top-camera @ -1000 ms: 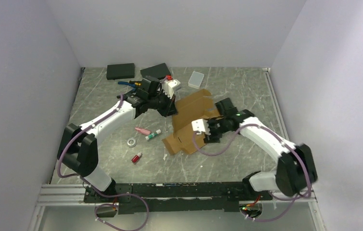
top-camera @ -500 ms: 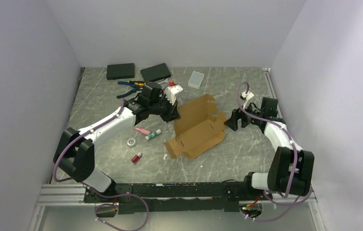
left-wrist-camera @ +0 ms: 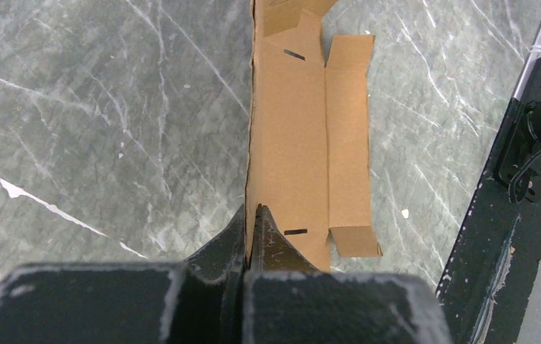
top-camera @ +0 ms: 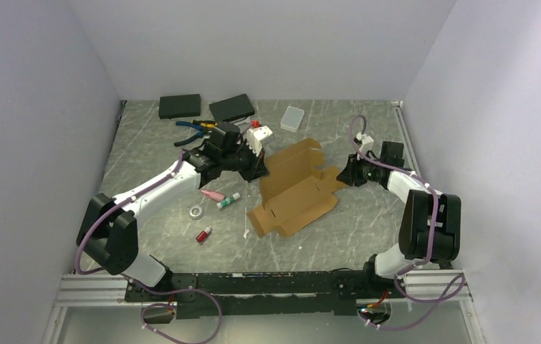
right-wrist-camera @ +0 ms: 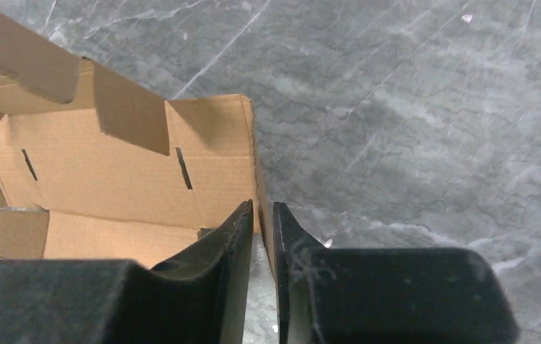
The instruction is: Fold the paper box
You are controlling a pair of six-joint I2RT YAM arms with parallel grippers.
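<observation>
The paper box (top-camera: 297,188) is a brown cardboard sheet with raised flaps, lying mid-table. My left gripper (top-camera: 257,166) is shut on its left edge. In the left wrist view the fingertips (left-wrist-camera: 251,215) pinch that edge, and the paper box (left-wrist-camera: 296,122) stretches away from them. My right gripper (top-camera: 344,175) is at the box's right end. In the right wrist view its jaws (right-wrist-camera: 262,215) stand almost closed around the upright edge of a side flap of the paper box (right-wrist-camera: 109,172), with a thin gap on the left.
Two flat black boxes (top-camera: 180,106) (top-camera: 231,107) and a translucent white case (top-camera: 291,118) lie at the back. Blue pliers (top-camera: 190,127), a pink item (top-camera: 212,195), a green-capped stick (top-camera: 228,201), a tape ring (top-camera: 195,211) and a red vial (top-camera: 203,234) lie left of the box.
My right gripper left the middle of the box and swung out to its right edge. The box dropped from a raised fold to lying flatter. My left gripper kept its hold.
</observation>
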